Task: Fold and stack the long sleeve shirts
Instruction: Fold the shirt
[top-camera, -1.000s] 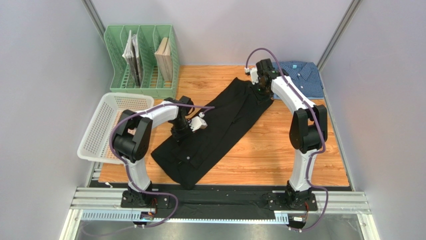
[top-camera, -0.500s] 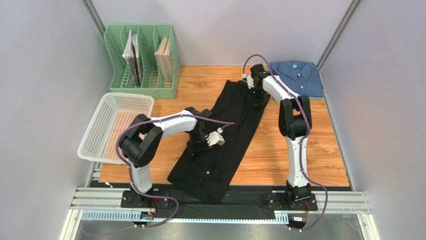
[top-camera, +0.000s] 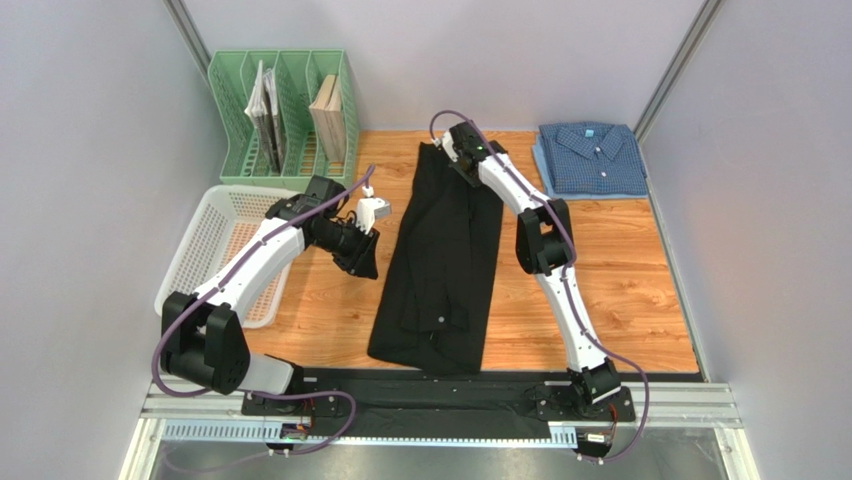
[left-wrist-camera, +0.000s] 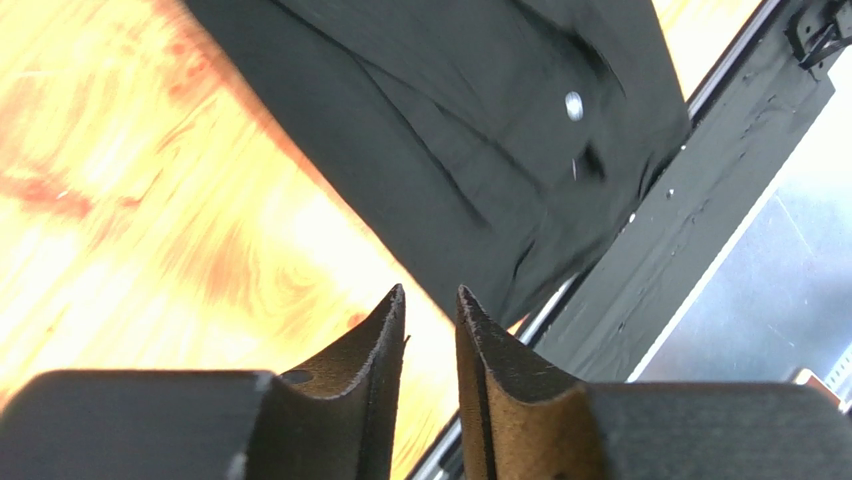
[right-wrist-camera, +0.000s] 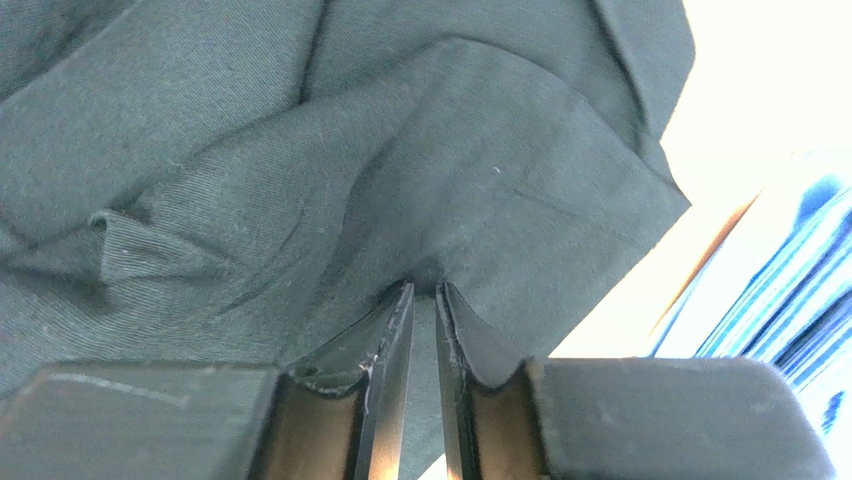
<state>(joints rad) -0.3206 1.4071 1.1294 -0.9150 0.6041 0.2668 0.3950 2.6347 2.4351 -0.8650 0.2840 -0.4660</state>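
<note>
Wooden counter (top-camera: 620, 300): black shirt (top-camera: 440, 260) lies lengthwise at centre — far end pinched in the right hand (top-camera: 457, 152). Left hand (top-camera: 364, 262) hovers beside it, slightly parted, empty; blue shirt (top-camera: 590, 160) folded far right.

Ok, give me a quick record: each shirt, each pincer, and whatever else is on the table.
black shirt: long narrow strip, mid-table
blue check shirt: folded, far right corner
right pincer: shut on black shirt's far end
left pincer: open, empty, over the table left of the black shirt
also there: white basket, green rack, left side
</note>
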